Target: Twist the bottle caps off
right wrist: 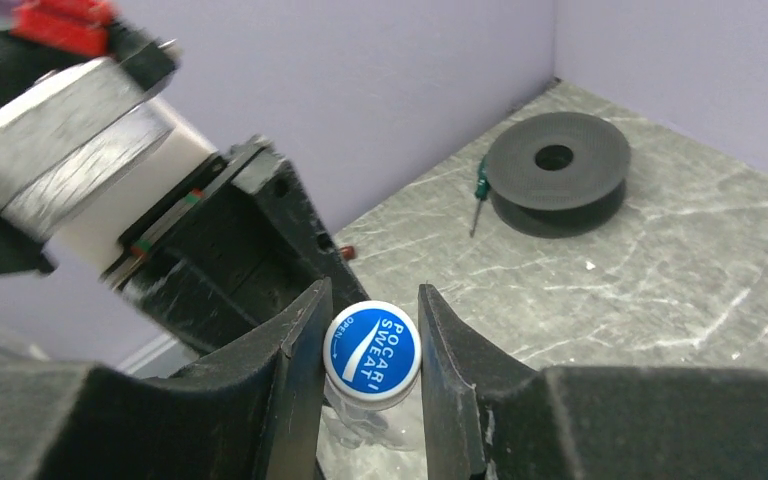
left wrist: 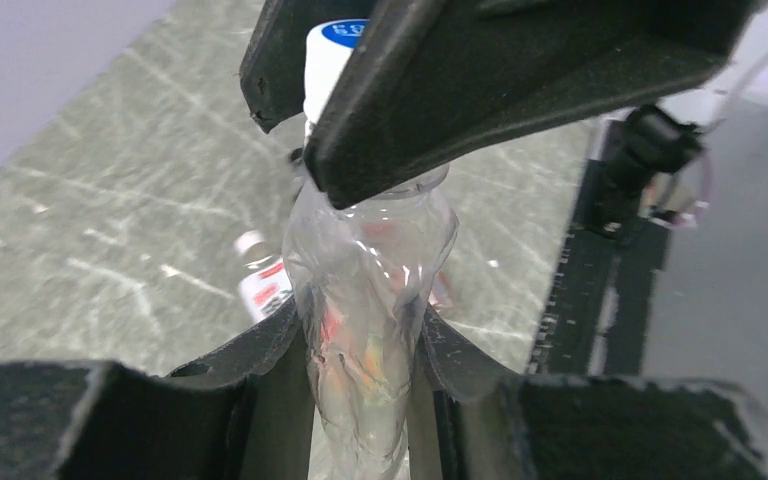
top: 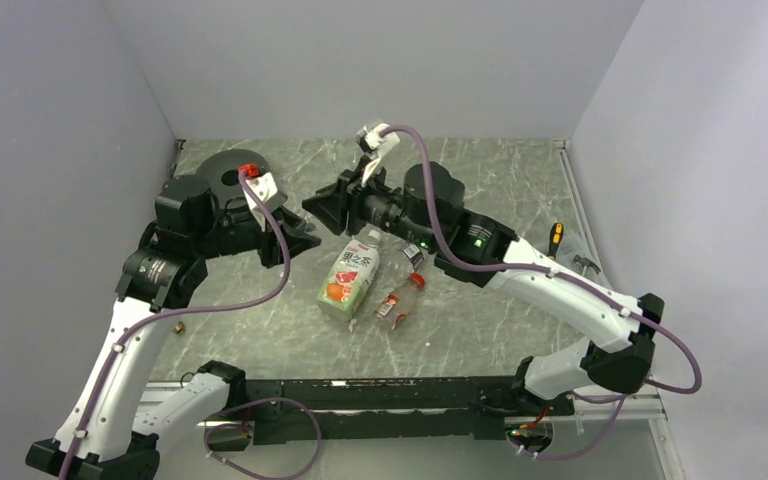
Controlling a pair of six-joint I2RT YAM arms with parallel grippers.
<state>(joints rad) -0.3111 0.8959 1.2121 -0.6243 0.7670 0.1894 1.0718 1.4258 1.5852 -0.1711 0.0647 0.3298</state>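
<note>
The clear bottle (left wrist: 372, 250), held in the air over the middle of the surface, appears light, thin-walled and easily crushed in the clenched left jaws, while the right jaws clamp the stiffer blue cap (right wrist: 372, 350) by its sides.

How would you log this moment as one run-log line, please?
left gripper: shut on clear bottle | right gripper: shut on blue cap | cap: still on

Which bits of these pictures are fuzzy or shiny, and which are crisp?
Right wrist view: blue cap crisp, the left arm at upper left fuzzy. Left wrist view: clear bottle carries pale glints; the left claw's fingers close to the lens look soft. Top view: even light, no harsh glare.
</note>
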